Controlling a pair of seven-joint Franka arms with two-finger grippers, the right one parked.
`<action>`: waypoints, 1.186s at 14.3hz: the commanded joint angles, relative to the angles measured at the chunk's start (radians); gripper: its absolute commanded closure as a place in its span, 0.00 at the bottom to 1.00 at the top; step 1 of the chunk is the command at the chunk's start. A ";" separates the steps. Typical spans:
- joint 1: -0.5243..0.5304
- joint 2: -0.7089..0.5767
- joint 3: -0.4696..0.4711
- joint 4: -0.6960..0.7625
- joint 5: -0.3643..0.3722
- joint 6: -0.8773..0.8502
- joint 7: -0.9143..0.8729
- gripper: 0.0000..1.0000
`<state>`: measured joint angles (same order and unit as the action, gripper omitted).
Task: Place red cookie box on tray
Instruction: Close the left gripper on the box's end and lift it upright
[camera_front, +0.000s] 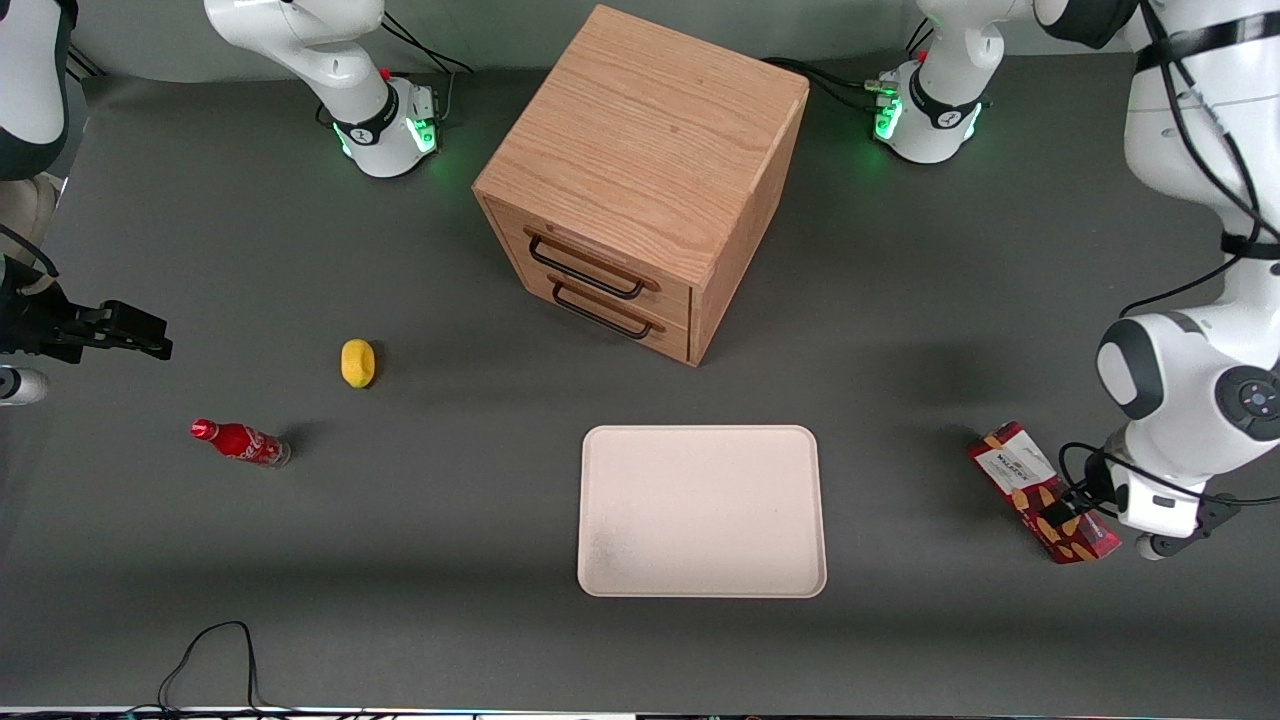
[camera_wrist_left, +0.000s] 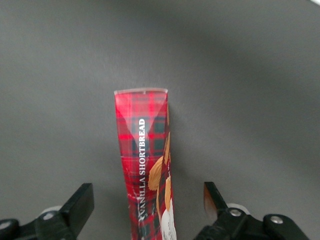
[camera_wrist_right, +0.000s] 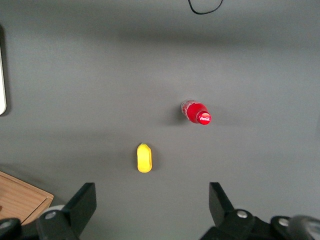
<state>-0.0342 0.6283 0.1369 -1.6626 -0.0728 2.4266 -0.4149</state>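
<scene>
The red cookie box stands on its long narrow side on the dark table toward the working arm's end, apart from the cream-white tray at the middle of the table near the front camera. My left gripper is down over the box's nearer end. In the left wrist view the box runs lengthwise between the fingers, showing red plaid and "VANILLA SHORTBREAD". The gripper is open: each black finger stands a clear gap away from the box's sides. The tray holds nothing.
A wooden two-drawer cabinet stands farther from the front camera than the tray. A yellow fruit-like object and a small red soda bottle lie toward the parked arm's end. A black cable loops at the table's front edge.
</scene>
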 joint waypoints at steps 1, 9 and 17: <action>-0.024 0.028 0.018 0.026 -0.015 -0.011 -0.097 0.18; -0.026 0.016 0.017 0.026 -0.004 -0.064 -0.090 1.00; -0.044 -0.197 -0.083 0.088 0.059 -0.285 0.260 1.00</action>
<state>-0.0643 0.5248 0.0900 -1.5722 -0.0468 2.2153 -0.2501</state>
